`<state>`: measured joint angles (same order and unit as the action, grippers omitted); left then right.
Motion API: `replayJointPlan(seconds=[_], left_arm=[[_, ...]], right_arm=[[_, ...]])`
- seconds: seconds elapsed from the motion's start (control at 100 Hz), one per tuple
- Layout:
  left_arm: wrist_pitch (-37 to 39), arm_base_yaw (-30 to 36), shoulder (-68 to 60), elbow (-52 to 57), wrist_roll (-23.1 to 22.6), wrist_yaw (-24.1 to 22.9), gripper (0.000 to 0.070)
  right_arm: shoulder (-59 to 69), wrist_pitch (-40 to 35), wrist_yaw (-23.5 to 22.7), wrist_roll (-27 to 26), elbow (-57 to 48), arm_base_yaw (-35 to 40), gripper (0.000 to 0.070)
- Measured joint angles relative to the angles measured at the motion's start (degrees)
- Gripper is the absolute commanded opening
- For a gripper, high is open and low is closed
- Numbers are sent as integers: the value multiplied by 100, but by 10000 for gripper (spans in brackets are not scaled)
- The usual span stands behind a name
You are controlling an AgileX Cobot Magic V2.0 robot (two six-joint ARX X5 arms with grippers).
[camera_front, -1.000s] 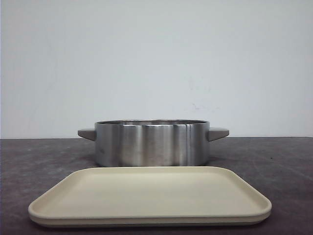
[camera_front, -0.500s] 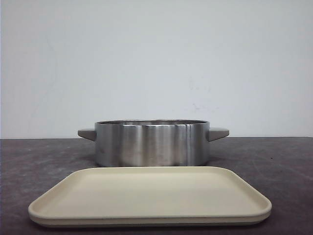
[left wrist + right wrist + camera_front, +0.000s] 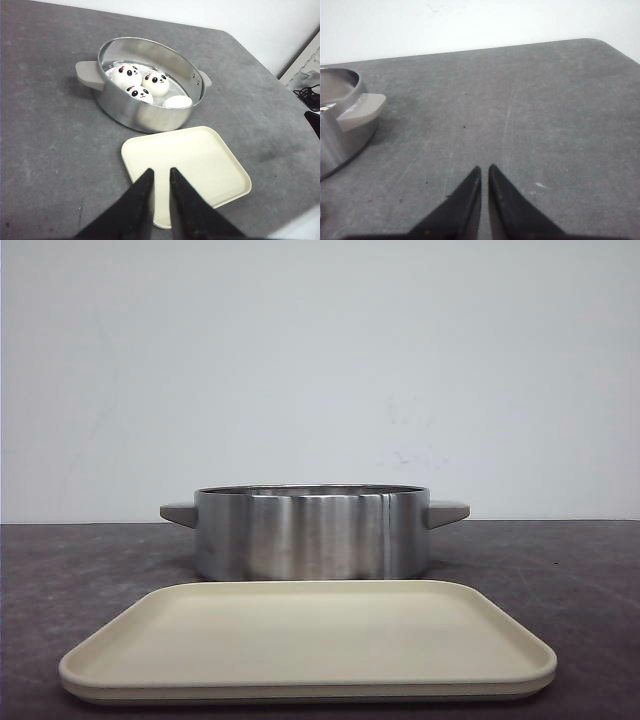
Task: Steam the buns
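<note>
Four white buns lie in the steel pot in the left wrist view. Three show black panda faces; the fourth bun shows only plain white. In the front view the pot hides the buns behind its wall. The cream tray in front of the pot is bare. My left gripper hovers high above the table, short of the tray, jaws nearly together, holding nothing. My right gripper is shut and empty over the table, to the right of the pot's handle.
The tray lies between the pot and the table's front edge. Grey handles stick out on both sides of the pot. Neither arm shows in the front view. Black cables lie beyond the table's right edge.
</note>
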<state>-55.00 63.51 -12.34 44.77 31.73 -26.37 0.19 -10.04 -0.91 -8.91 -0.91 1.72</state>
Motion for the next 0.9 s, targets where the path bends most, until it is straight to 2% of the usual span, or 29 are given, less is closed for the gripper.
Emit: replayJointPlan(seconds=[0.9], left_arm=[[0,0,0,0,-2,0,10]], right_arm=[[0,81,13,15,0,103,17]])
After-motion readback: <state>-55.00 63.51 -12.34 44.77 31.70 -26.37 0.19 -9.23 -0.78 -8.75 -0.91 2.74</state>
